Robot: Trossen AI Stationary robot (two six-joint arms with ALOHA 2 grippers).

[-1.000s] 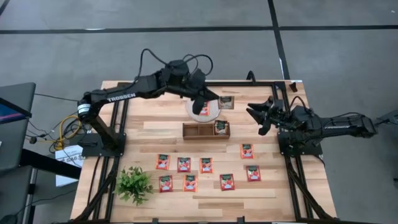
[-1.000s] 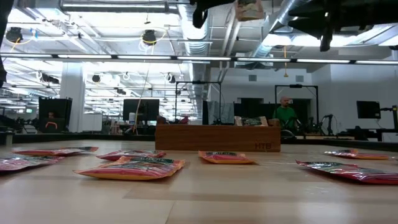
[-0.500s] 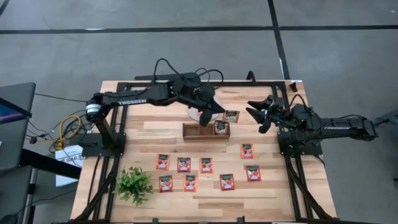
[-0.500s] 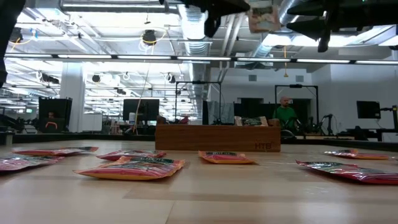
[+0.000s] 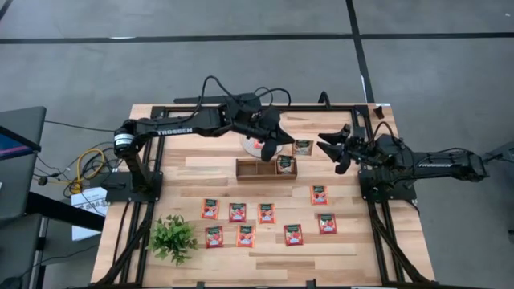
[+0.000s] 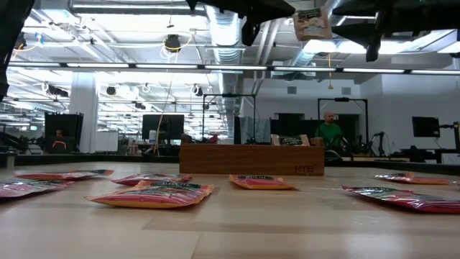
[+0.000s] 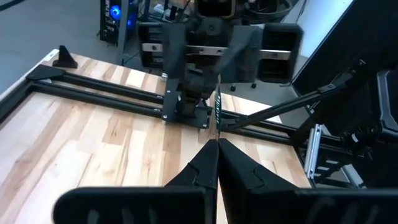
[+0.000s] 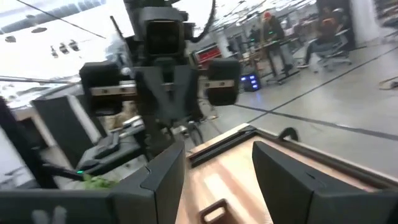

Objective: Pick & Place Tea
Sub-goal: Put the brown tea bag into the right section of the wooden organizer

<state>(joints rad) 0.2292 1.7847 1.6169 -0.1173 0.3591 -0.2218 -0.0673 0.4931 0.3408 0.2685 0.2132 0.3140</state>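
Near the front left corner of the pale plank table (image 5: 193, 172) stands a small plant (image 5: 173, 238) with feathery green leaves. Right of it, along the front half, flat square tea sachets (image 5: 266, 213) lie in two loose rows, glossy red-orange with a pale printed centre; from the low view they look thin and slightly puffed. One more lies apart toward the right edge (image 5: 320, 193).

The left arm, dark and jointed, reaches from the left edge over the back middle of the table. Its gripper (image 5: 291, 145) is pinched tight on the edge of a single sachet (image 5: 303, 147), which hangs in the air just right of a round pale woven mat (image 5: 259, 144) and behind the tray. In the left wrist view the two tapered fingers (image 7: 205, 163) meet in a sharp wedge with the sachet seen edge-on as a thin strip.

The long brown wooden tray (image 5: 266, 168), a narrow rectangle split into compartments, sits at the table's middle with a sachet standing in its rightmost compartment.

The right gripper (image 5: 331, 145) hovers near the right edge, level with the held sachet and apart from it, its blunt dark fingers (image 8: 163, 177) partly open and holding nothing.
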